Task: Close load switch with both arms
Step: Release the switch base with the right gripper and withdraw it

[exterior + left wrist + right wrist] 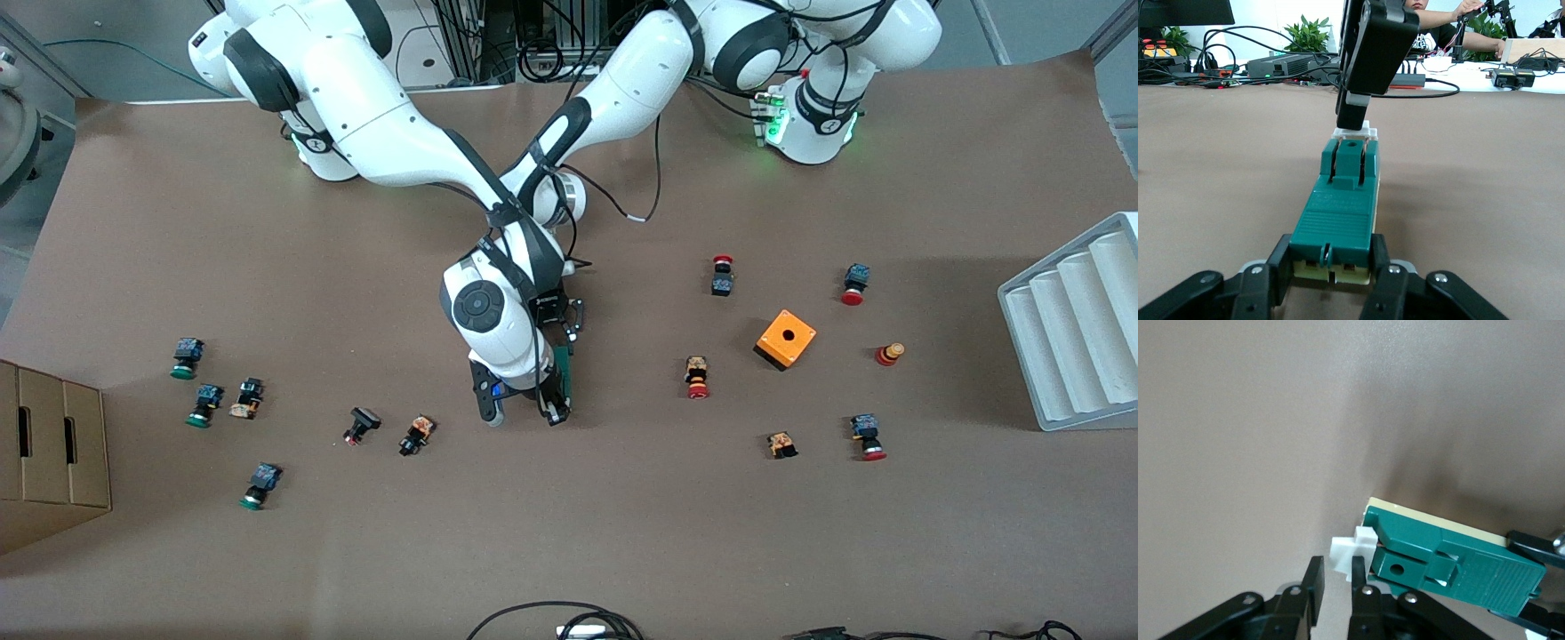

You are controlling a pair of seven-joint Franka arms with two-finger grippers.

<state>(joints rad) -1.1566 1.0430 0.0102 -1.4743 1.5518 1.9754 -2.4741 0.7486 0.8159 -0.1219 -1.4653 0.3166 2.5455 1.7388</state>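
Left wrist view shows the left end effector (1331,277) pinching one end of the single load switch (1338,223), a narrow dark-green plastic block with a ribbed top, a cream base and a raised lever with a round hole. The switch lies flat on the worktop (1218,173), near its middle. At the switch's other end the right end effector (1335,587) comes down from above, its two black fingers (1313,587) pressed almost together right at the one white tab (1353,550), a small squared plastic piece jutting from that end; whether they grip it is unclear.

In the front view both white arms cross over the worktop's centre, the right end effector (558,409) and left end effector (569,324) meeting on the switch (564,369).

Outward, the worktop is matte brown. One orange box (786,339) with a round hole sits toward the left arm's end, amid six small push buttons, mostly red-capped. Six more buttons, several green-capped, lie toward the right arm's end. One grey ribbed tray (1076,324) and one cardboard box (49,453) stand at the two ends.
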